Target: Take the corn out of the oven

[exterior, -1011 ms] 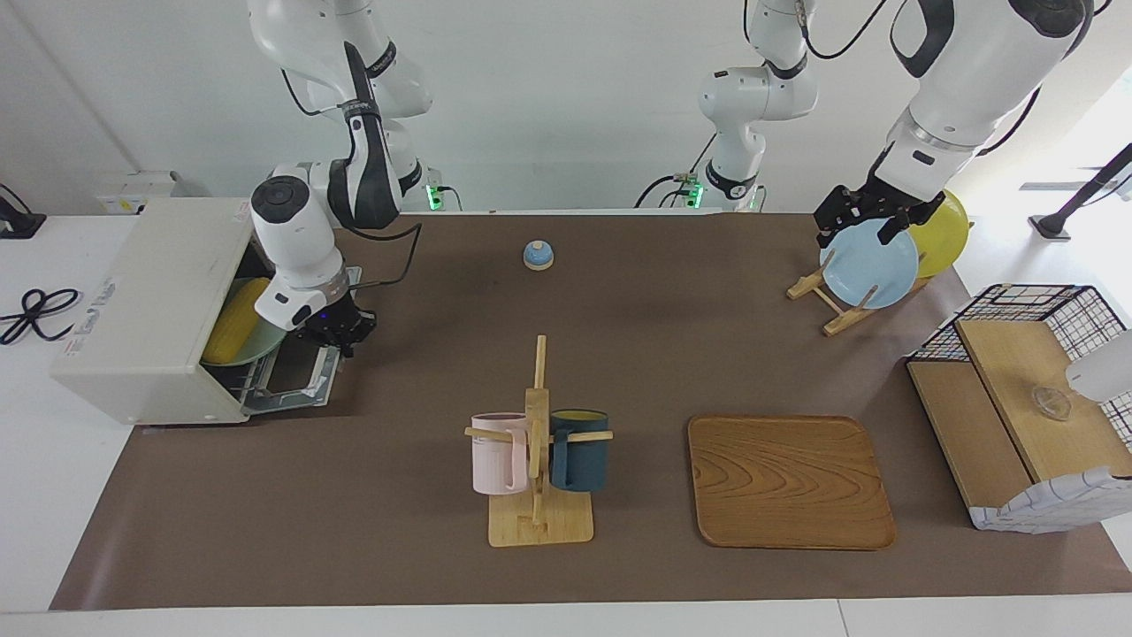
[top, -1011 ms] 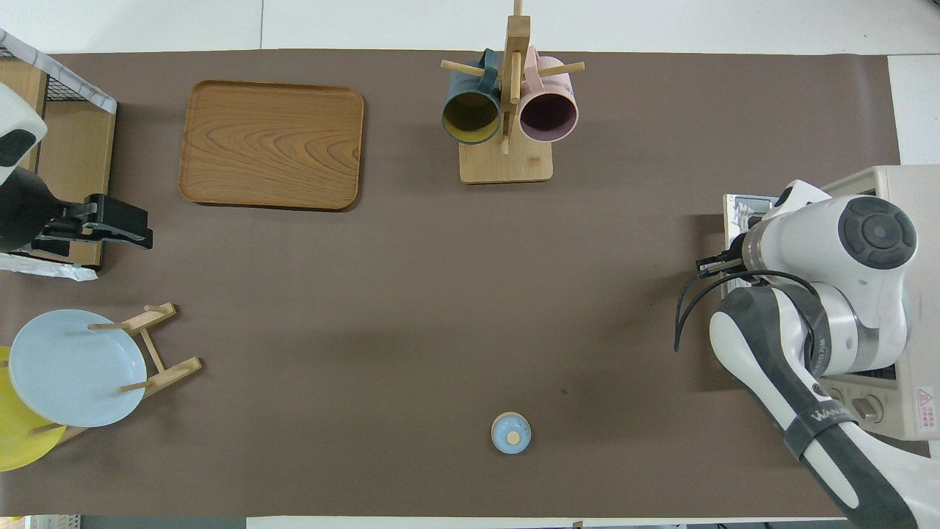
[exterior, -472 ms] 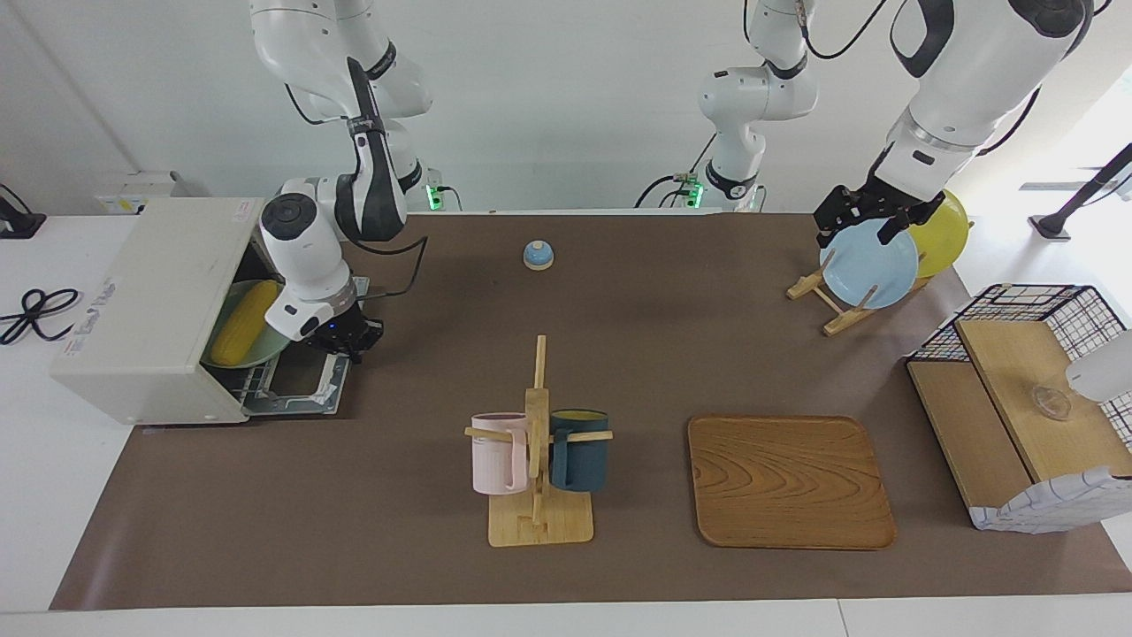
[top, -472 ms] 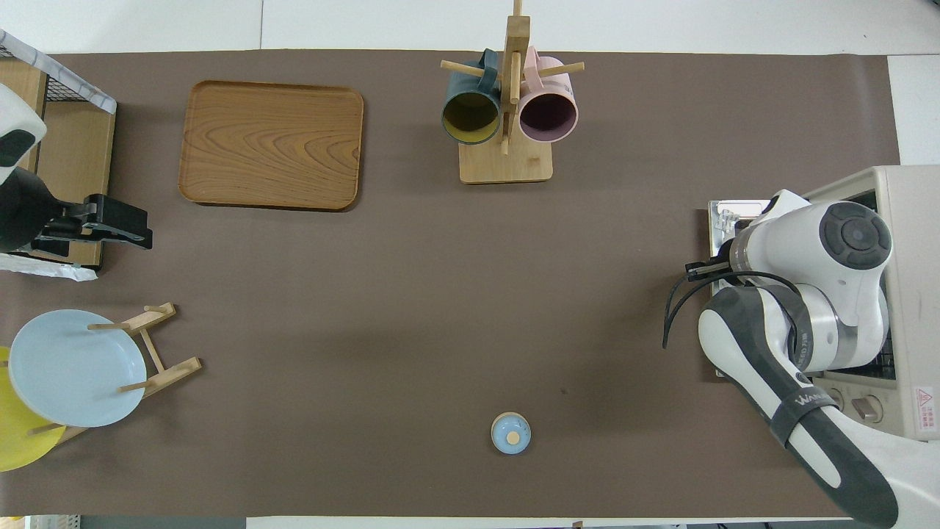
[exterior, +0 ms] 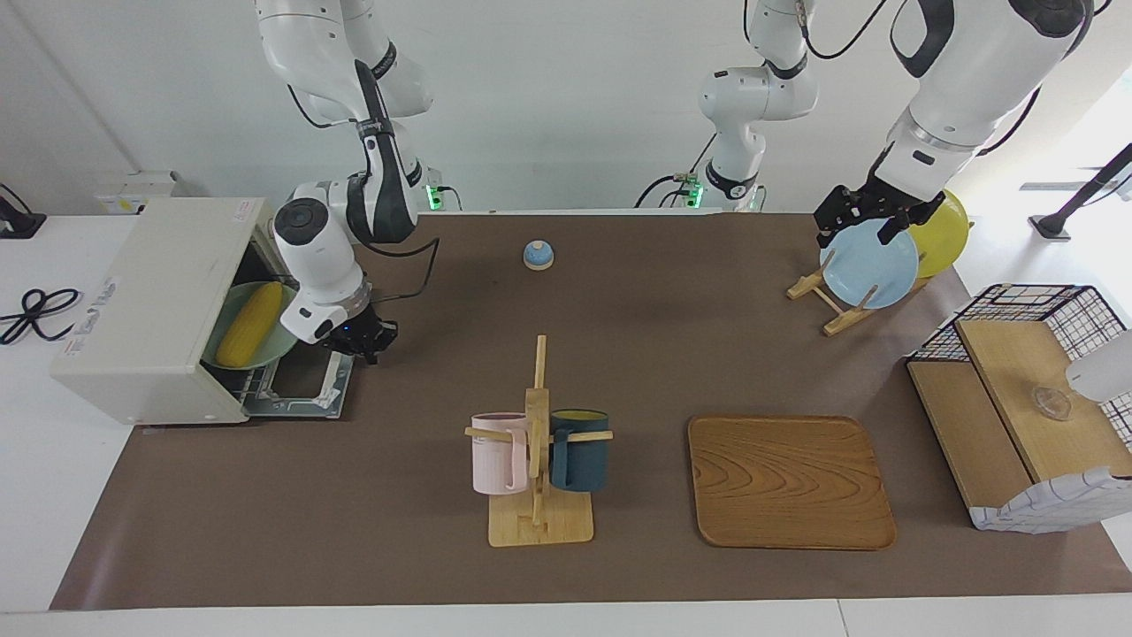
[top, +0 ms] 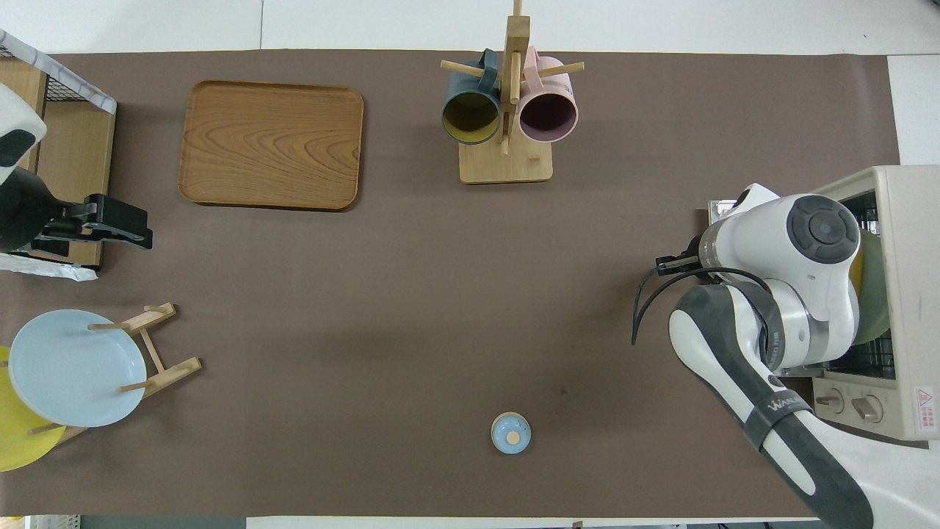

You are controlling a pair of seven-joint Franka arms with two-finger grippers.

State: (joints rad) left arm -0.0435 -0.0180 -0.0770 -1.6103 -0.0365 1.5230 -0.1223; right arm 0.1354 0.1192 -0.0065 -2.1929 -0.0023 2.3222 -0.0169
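A: Checking progress. Where's the corn (exterior: pixel 250 323)?

B: Inside the oven (exterior: pixel 133 292), lying on a green plate (exterior: pixel 272 347). That's ~9 o'clock in the facing view, at the right arm's end of the counter (exterior: pixel 707 354). The door (exterior: pixel 305 389) is dropped flat, so I'd say the opening step is done. Grab + pull-out not yet done.

A: Right tool?

B: The right tool (exterior: pixel 358 341) hangs over the door's outer edge, at ~3 o'clock from the corn and apart from it. Nothing in it afaict. Can't tell how wide it's set.

A: Left tool?

B: The left tool (exterior: pixel 862 217) waits up high between a blue plate (exterior: pixel 871 265) and a wooden tray at ~2 o'clock. It's fully open.

A: How does the corn look?

B: Bright yellow, tapered, fine kernel texture, with its long axis running ~1 to 7 o'clock. It's rounded, so prob. rolls easily on that plate.
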